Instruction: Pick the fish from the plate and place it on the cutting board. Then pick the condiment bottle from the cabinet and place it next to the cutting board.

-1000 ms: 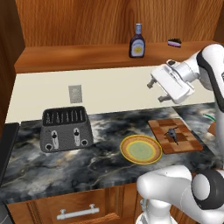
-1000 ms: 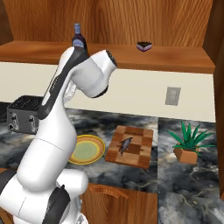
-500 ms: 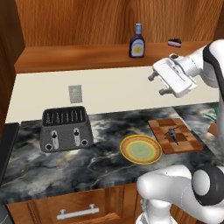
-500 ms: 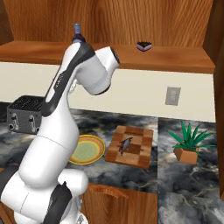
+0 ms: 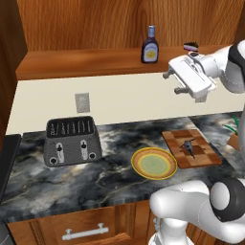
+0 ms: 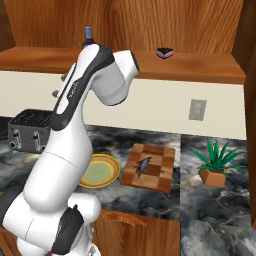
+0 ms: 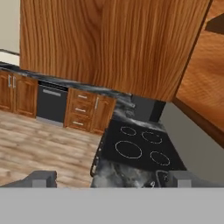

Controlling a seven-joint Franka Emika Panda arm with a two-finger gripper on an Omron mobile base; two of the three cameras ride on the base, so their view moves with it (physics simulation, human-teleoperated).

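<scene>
On the cutting board lay the fish; the gripper, fingers spread, hung to the right of the condiment bottle in the left base view, while the hand view faced a stovetop.

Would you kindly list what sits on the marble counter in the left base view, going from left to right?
Toaster → plate → cutting board, with the fish lying on it.
</scene>
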